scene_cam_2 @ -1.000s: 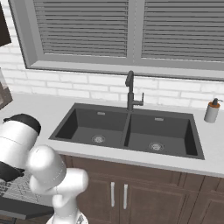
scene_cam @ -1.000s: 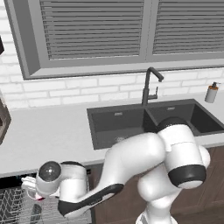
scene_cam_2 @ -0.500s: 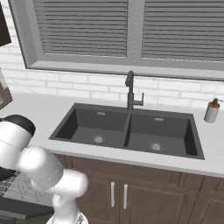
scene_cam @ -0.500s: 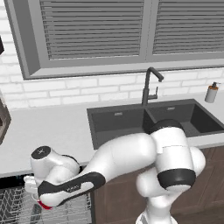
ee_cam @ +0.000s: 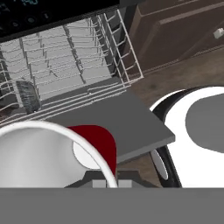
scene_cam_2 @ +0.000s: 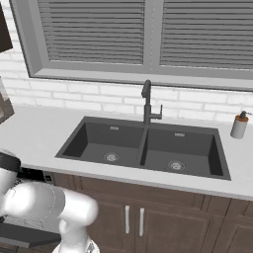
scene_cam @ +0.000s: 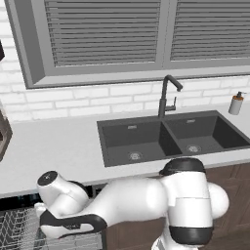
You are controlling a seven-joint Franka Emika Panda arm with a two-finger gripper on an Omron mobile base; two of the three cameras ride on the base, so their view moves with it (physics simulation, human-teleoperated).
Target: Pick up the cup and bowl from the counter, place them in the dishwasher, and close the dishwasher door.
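Two base cameras show the long pale counter (scene_cam: 53, 146) running across the middle of the frame, with the dark double sink (scene_cam: 166, 136) set in it, a black tap (scene_cam: 167, 95) behind the sink and a tan soap bottle (scene_cam: 236, 103) at the far right under the window.

At the lower left of the left base view the white arm bends down in front of the counter edge, above the grey wire rack (scene_cam: 19, 232) of the open dishwasher.

From the hand camera, the dishwasher rack (ee_cam: 74, 65) fills the upper left, under a black control strip (ee_cam: 39, 13) with teal lights. The flat dark grey dishwasher door (ee_cam: 127, 127) lies open across the middle, and brown cabinets (ee_cam: 175, 30) stand at the upper right.

The red cup (ee_cam: 98, 146) sits at the bottom centre, right against the hand (ee_cam: 111, 183), its white rim curving across the lower left. The hand is closed on the cup, which hangs over the near edge of the open door, below the rack.
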